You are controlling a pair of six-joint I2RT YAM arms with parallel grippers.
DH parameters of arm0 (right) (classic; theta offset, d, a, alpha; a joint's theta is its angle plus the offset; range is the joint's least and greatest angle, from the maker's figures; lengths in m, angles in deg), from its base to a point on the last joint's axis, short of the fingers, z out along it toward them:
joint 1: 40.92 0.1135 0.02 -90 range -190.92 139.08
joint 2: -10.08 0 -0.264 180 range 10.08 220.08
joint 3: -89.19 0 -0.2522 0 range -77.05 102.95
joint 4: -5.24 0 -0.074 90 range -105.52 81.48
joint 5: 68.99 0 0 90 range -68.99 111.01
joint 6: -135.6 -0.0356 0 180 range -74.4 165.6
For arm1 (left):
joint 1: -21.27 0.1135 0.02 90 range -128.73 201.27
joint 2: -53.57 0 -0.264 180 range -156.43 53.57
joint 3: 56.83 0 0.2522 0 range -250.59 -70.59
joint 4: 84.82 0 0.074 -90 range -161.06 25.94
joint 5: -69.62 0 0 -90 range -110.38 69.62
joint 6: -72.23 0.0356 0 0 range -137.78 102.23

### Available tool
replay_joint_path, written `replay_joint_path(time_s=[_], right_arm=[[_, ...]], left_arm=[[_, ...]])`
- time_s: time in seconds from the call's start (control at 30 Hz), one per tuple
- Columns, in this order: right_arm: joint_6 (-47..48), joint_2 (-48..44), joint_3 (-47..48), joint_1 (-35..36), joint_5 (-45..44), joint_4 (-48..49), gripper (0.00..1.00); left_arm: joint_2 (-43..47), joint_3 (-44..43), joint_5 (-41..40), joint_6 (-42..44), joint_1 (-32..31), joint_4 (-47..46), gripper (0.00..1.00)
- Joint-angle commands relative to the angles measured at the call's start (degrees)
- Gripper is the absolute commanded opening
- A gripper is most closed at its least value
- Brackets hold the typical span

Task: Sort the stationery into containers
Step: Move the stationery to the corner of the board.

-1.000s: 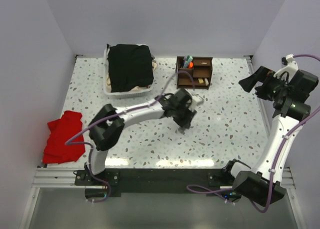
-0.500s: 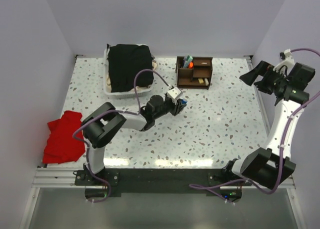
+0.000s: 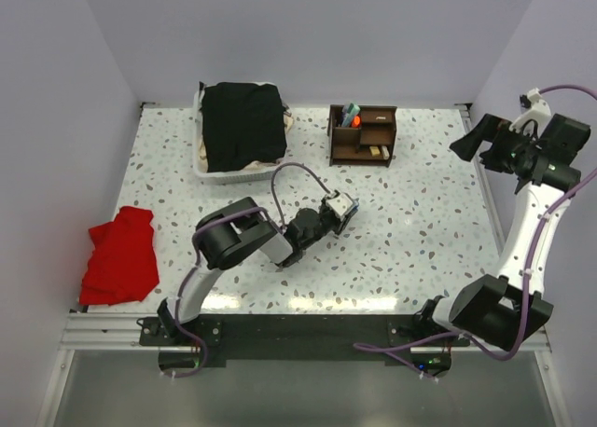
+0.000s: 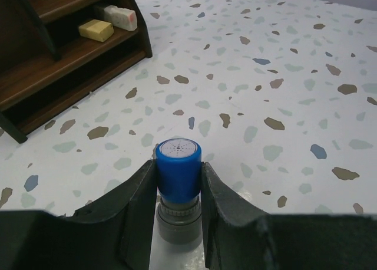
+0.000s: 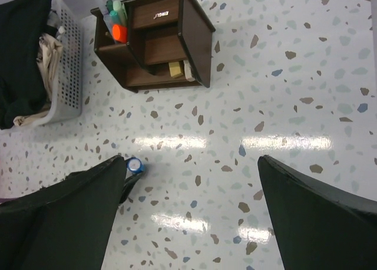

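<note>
My left gripper [image 3: 341,208] is shut on the blue-grey sharpener [image 4: 178,171], which has a blue top and a grey base, and holds it low over the table's middle. The sharpener also shows in the right wrist view [image 5: 135,164]. The dark brown organiser [image 3: 363,135] stands at the back; a marker with an orange cap [image 5: 119,32] and green pens stand in its left compartment. A tan eraser [image 4: 96,29] and a white one lie on its lower shelf. My right gripper [image 3: 469,144] is open and empty, high at the right edge.
A white basket [image 3: 201,166] holding a black cloth [image 3: 241,124] sits at the back left. A red cloth [image 3: 119,254] lies at the left edge. The organiser [image 4: 59,63] is ahead and slightly to the right of the left gripper.
The left arm has folded back, its elbow swinging toward the near middle. Its gripper rose from the table with the sharpener and shifted slightly. The right wrist turned a little.
</note>
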Motion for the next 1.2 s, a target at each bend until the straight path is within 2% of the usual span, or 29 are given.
replay_joint_path(time_s=[0.0, 0.17, 0.27, 0.43, 0.53, 0.7, 0.77, 0.8, 0.87, 0.9, 0.93, 1.17], right_arm=[[2.9, -1.8, -0.8, -0.1, 1.1, -2.5, 0.98], [6.7, -2.0, -1.4, -0.1, 1.4, -4.4, 0.99], [7.8, -2.5, -2.8, 0.0, 1.8, -5.0, 0.99], [8.4, -2.0, -4.5, 0.0, 2.7, -4.1, 0.99], [8.7, -0.7, -4.2, 0.0, 3.4, -3.9, 0.99], [10.6, 0.1, -3.4, 0.1, 3.4, -4.8, 0.99], [11.2, 0.4, -3.2, 0.2, 3.4, -5.0, 0.99], [11.4, 0.5, -3.2, 0.2, 3.4, -5.1, 0.99], [11.7, 0.5, -3.3, 0.2, 3.4, -5.1, 0.99], [11.8, 0.6, -3.6, 0.2, 3.6, -5.0, 0.99], [11.8, 0.4, -3.8, 0.2, 3.6, -5.0, 0.99], [10.4, -0.2, -5.8, 0.3, 4.3, -2.9, 0.99]], left_arm=[[-2.8, -0.6, -4.3, 3.9, -2.8, -35.6, 0.0], [-5.0, -1.6, -9.5, 5.2, -5.9, -37.1, 0.0], [-5.7, -2.5, -14.8, 8.1, -7.7, -37.1, 0.11], [-4.8, -2.0, -18.9, 10.7, -9.1, -37.2, 0.13], [-4.5, -1.9, -19.1, 12.3, -10.0, -37.1, 0.27], [-4.0, -2.3, -19.0, 14.6, -11.5, -37.1, 0.36], [-3.3, -1.9, -19.3, 14.8, -11.8, -37.2, 0.46], [-3.0, -1.3, -19.5, 15.0, -11.9, -37.1, 0.55], [-2.0, -0.2, -19.6, 15.5, -11.9, -37.2, 0.61], [-1.7, 0.1, -19.7, 15.7, -11.9, -37.2, 0.68], [-1.1, 0.5, -19.8, 16.1, -11.9, -37.1, 0.71], [3.0, 5.5, -19.0, 17.3, -11.3, -37.2, 0.75]])
